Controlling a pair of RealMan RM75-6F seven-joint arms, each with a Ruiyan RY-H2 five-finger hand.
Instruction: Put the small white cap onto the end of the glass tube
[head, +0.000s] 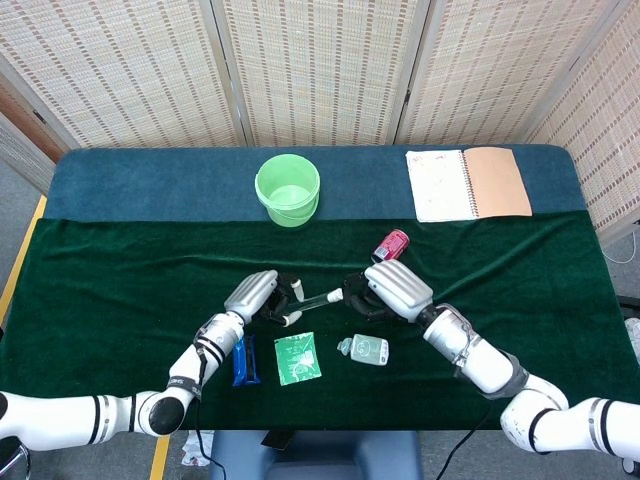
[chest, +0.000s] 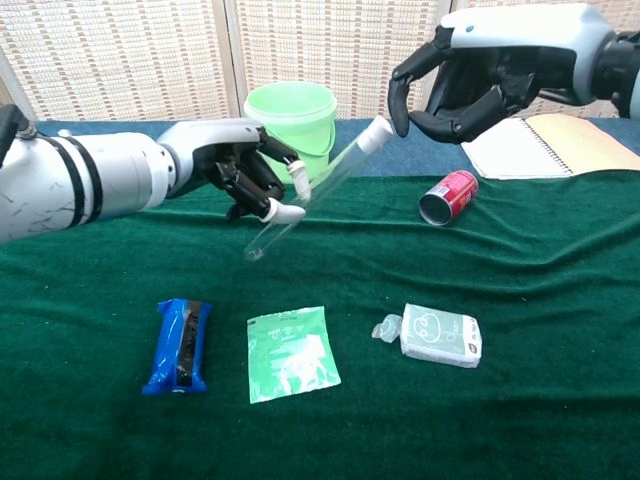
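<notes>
Our left hand (chest: 245, 172) grips the clear glass tube (chest: 305, 200), tilted above the green cloth. The small white cap (chest: 377, 133) already appears seated on its upper end. Our right hand (chest: 470, 85), fingers curled, has already let go of the cap, which is now just clear of it.

You see the glass tube (chest: 312, 190) clear, tilted, off the cloth, closed end low-left. The small white cap (chest: 376, 133) sits on its raised upper-right end.
</notes>
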